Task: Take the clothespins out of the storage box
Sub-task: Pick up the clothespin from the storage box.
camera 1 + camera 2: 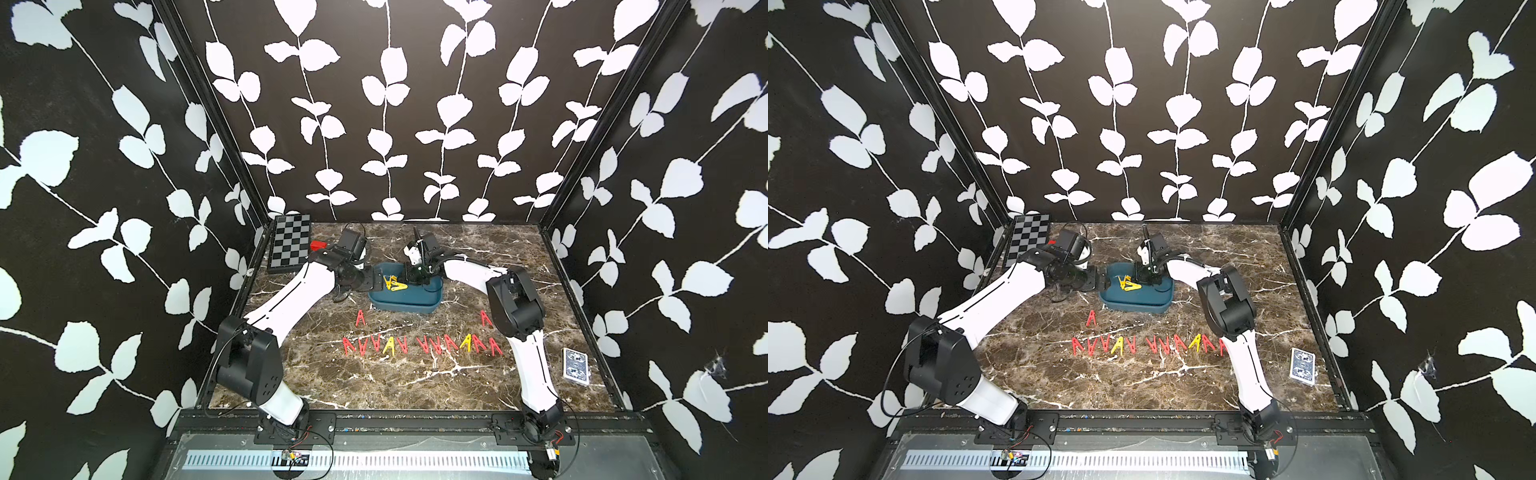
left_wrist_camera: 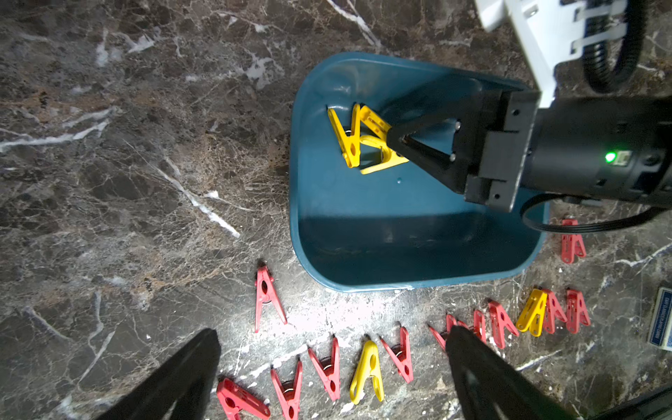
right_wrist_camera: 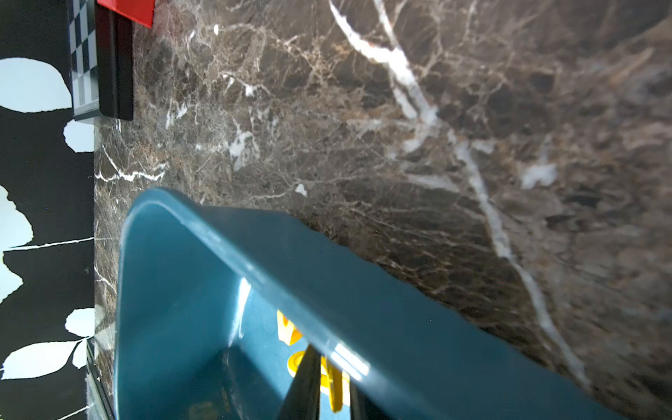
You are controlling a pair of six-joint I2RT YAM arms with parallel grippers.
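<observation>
The teal storage box [image 1: 415,305] [image 1: 1144,302] [image 2: 382,232] [image 3: 174,291] sits mid-table. Three yellow clothespins [image 1: 394,283] [image 1: 1128,283] [image 2: 343,140] lie inside it at its left end. My right gripper [image 1: 409,279] [image 1: 1143,279] [image 2: 396,140] [image 3: 332,378] reaches down into the box and is shut on one of the yellow clothespins [image 2: 380,162] [image 3: 336,391]. My left gripper [image 1: 377,280] [image 2: 332,331] hovers open and empty by the box's left rim. Several red and yellow clothespins [image 1: 424,345] [image 1: 1144,345] [image 2: 363,367] lie in a row on the marble in front of the box.
A checkerboard [image 1: 289,243] [image 1: 1027,239] [image 3: 83,54] lies at the back left with a red block [image 1: 318,246] [image 3: 127,11] beside it. A card deck [image 1: 574,365] [image 1: 1303,365] [image 2: 662,320] lies front right. Single red clothespins [image 1: 360,318] [image 1: 485,318] lie behind the row.
</observation>
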